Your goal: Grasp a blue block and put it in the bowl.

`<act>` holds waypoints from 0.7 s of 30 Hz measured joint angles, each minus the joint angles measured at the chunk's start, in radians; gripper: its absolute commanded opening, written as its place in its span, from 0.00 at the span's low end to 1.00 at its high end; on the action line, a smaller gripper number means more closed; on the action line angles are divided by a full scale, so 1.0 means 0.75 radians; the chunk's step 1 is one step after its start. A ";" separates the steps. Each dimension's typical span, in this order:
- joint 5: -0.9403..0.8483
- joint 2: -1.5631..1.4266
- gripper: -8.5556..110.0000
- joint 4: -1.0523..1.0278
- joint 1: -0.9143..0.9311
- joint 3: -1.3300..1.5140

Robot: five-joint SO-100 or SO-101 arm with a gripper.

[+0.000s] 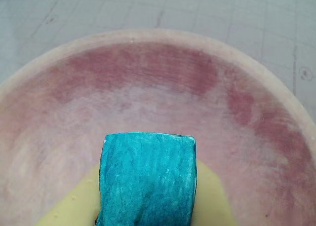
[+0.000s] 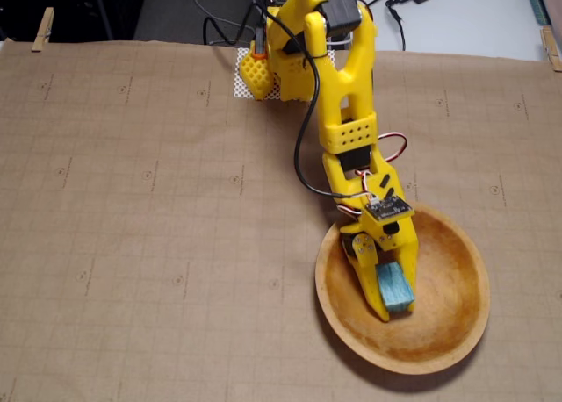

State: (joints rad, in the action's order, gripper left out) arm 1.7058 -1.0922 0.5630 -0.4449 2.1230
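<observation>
The blue block point(image 1: 147, 179) is teal, mottled, and fills the lower middle of the wrist view. Pale yellow finger surfaces point(image 1: 74, 208) show on either side of it. The gripper point(image 1: 148, 196) is shut on the block above the reddish inside of the bowl point(image 1: 148, 38). In the fixed view the yellow gripper point(image 2: 392, 298) reaches down into the left half of the wooden bowl point(image 2: 461, 279). There the blue block point(image 2: 395, 285) sits between its fingers, low over the bowl's floor. I cannot tell whether the block touches the wood.
The yellow arm point(image 2: 344, 130) stretches from its base point(image 2: 290, 60) at the top centre down to the bowl. Brown gridded paper point(image 2: 140, 226) covers the table. Cables point(image 2: 307, 147) hang along the arm. Clothespins point(image 2: 42, 29) clip the paper's top edge.
</observation>
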 measured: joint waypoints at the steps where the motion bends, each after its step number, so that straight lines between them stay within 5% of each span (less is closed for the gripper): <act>1: 0.000 0.002 0.05 0.000 -0.008 -0.006; 6: 0.000 0.020 0.08 0.000 -0.016 -0.033; 21: -0.008 0.020 0.46 0.000 -0.037 -0.033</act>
State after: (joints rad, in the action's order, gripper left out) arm 1.6997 -1.0769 0.5630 -0.4725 2.0985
